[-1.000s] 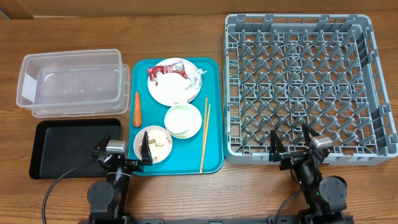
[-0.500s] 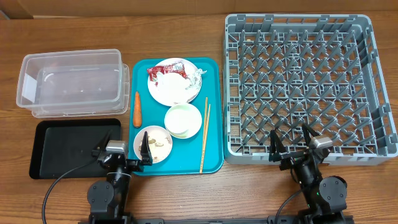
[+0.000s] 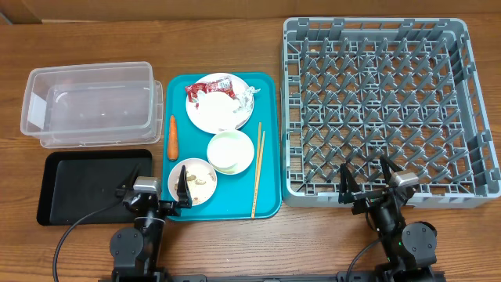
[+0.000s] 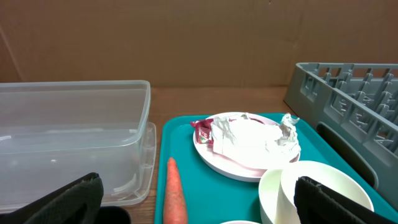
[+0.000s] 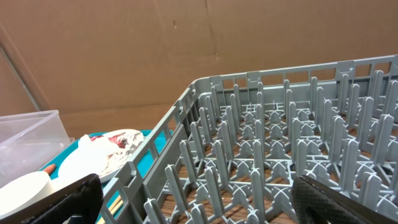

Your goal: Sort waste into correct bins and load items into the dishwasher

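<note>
On the teal tray [image 3: 270, 157] a plate [image 3: 213, 116] holds a red-and-silver wrapper [image 3: 218, 85] and white tissue [image 3: 237, 99]. A carrot [image 3: 172, 135] lies at the tray's left edge. A white bowl [image 3: 231, 151] and a bowl with beige scraps [image 3: 196, 178] sit nearer me, with chopsticks [image 3: 257, 168] to their right. My left gripper [image 3: 153, 190] is open and empty at the tray's near-left corner; the carrot [image 4: 175, 196] lies beyond its fingers [image 4: 68, 202]. My right gripper [image 3: 365, 182] is open and empty over the grey dish rack's [image 3: 383, 110] near wall.
A clear tub [image 3: 90, 106] stands at the back left and a black tray [image 3: 86, 186] lies in front of it. The rack fills the right half of the table, its pegs [image 5: 280, 143] right ahead of my right gripper [image 5: 199, 199]. Brown cardboard stands behind the table.
</note>
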Available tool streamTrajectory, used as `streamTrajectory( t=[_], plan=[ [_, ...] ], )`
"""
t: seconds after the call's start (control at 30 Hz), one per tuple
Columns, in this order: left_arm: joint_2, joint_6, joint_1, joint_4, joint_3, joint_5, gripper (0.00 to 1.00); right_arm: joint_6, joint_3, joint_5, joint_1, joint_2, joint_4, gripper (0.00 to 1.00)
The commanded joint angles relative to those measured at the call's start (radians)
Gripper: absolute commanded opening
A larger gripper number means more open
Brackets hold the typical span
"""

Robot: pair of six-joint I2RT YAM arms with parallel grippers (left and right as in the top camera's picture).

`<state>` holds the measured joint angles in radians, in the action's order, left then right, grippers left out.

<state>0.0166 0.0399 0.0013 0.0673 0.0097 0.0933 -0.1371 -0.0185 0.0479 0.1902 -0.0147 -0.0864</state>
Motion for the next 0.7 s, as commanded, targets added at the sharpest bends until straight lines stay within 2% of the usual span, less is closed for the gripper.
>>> streamTrajectory(
  t=[0.0, 0.5, 0.67],
  plan=[
    [-0.011, -0.021, -0.004, 0.002, -0.005, 0.004, 1.0, 0.003, 0.01, 0.006, -0.003, 0.011, 0.006, 1.0],
    [-0.011, -0.018, -0.004, 0.0, -0.005, 0.01, 1.0, 0.003, 0.01, 0.006, -0.003, 0.011, 0.006, 1.0],
    [-0.011, 0.003, -0.004, -0.014, 0.018, 0.161, 1.0, 0.003, 0.01, 0.006, -0.003, 0.011, 0.006, 1.0]
  ],
)
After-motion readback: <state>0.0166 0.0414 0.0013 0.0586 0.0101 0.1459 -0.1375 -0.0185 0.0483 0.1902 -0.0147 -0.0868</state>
